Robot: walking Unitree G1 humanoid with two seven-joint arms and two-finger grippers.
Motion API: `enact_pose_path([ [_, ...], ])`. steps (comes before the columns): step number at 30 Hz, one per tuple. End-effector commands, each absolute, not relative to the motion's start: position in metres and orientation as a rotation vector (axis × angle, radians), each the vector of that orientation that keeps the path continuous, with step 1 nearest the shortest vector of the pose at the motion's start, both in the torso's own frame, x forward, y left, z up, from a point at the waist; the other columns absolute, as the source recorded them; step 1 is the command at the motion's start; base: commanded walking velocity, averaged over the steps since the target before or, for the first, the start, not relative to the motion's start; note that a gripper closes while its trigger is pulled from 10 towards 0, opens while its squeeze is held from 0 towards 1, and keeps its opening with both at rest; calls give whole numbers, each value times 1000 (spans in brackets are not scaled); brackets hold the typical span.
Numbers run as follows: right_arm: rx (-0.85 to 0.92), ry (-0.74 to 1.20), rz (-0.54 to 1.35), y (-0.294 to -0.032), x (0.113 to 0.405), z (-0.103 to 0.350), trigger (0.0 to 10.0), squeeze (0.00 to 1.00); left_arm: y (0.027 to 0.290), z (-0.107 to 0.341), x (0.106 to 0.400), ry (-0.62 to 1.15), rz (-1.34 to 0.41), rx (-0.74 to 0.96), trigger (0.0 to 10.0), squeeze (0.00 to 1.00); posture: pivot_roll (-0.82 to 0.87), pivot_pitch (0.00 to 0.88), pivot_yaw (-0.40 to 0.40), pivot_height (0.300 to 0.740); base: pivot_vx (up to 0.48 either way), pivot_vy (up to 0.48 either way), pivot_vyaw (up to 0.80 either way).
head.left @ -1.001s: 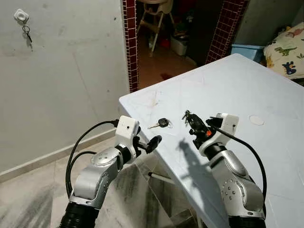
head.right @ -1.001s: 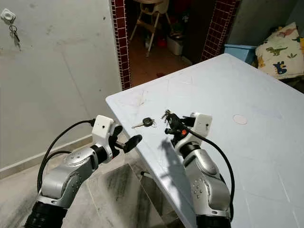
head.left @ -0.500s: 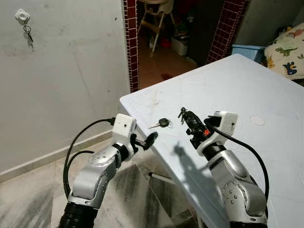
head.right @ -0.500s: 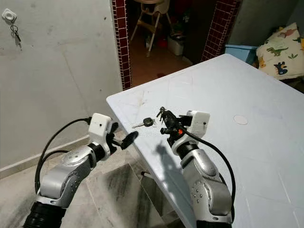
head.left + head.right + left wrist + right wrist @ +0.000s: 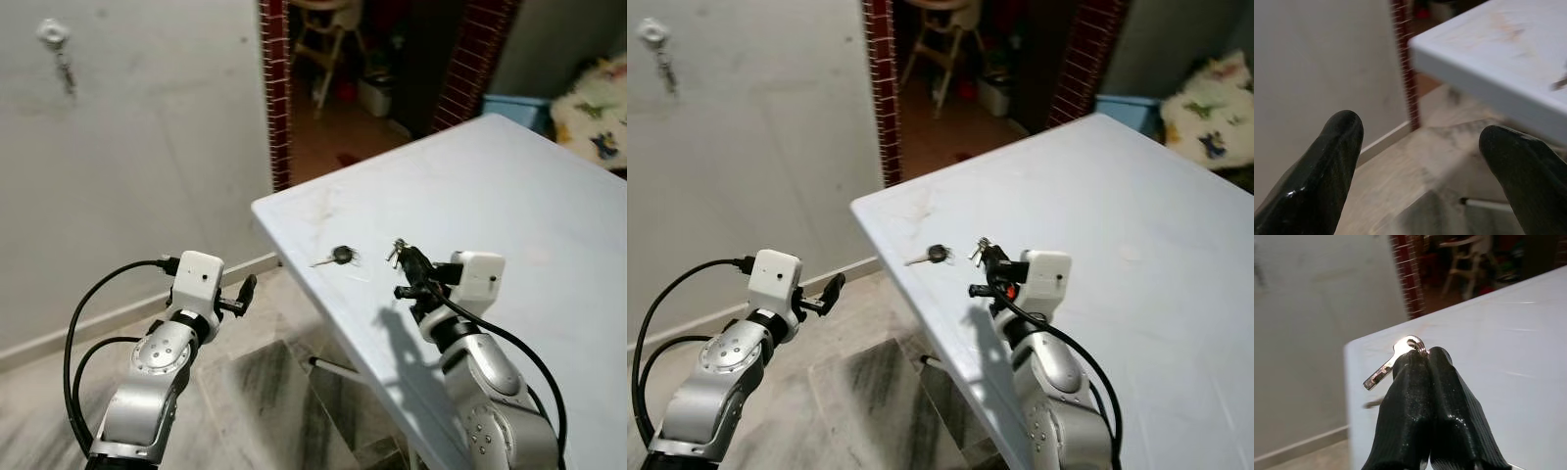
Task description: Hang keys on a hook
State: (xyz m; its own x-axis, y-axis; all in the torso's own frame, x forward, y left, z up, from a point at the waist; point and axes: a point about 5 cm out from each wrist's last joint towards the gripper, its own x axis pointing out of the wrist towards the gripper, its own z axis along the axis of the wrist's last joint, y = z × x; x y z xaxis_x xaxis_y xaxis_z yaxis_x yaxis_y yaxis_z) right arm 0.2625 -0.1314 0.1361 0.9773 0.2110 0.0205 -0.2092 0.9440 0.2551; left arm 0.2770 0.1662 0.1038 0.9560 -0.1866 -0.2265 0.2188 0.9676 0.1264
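Head views, key in hand: the right gripper (image 5: 404, 264) is clamped on a silver key (image 5: 397, 250) by its ring end, held above the near left part of the white table (image 5: 549, 196).
Head views, second key: a black-headed key (image 5: 338, 256) lies on the table, far left of the right gripper and apart from it.
Head views, hook: a white hook (image 5: 53, 31) sits high on the far left wall with a key on a ring hanging from it.
Head views, left arm: the left gripper (image 5: 245, 294) hangs off the table's left edge over the floor.
Left wrist view: its fingers (image 5: 1327, 166) are spread wide, holding nothing.
Right wrist view: fingers pressed together, blade and ring (image 5: 1418, 343) sticking out.
Handling: light, stiff, slippery metal; likely best kept by the head, ring free for the hook.
Writing: none legible.
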Motion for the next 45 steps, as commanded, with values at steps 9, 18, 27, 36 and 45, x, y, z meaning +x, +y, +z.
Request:
enact_pose_path([
  [9, 243, -14, 189, -128, 268, 139, 10000, 0, 167, 107, 280, 210, -212, 166, 10000, 0, 114, 0, 32, 740, 0, 0, 800],
  [18, 214, -8, 189, -125, 269, 137, 10000, 0, 166, 110, 286, 212, -224, 138, 10000, 0, 115, 0, 39, 740, 0, 0, 781],
  [27, 205, -14, 183, -127, 273, 138, 10000, 0, 166, 111, 291, 215, -226, 137, 10000, 0, 115, 0, 46, 740, 0, 310, 0],
  [36, 200, -25, 186, -125, 278, 140, 10000, 0, 161, 110, 293, 217, -241, 118, 10000, 0, 104, 0, 47, 740, 0, 480, 0],
  [45, 198, -35, 205, -120, 284, 141, 10000, 0, 155, 110, 297, 213, -247, 97, 10000, 0, 102, 0, 45, 740, 0, 480, 0],
])
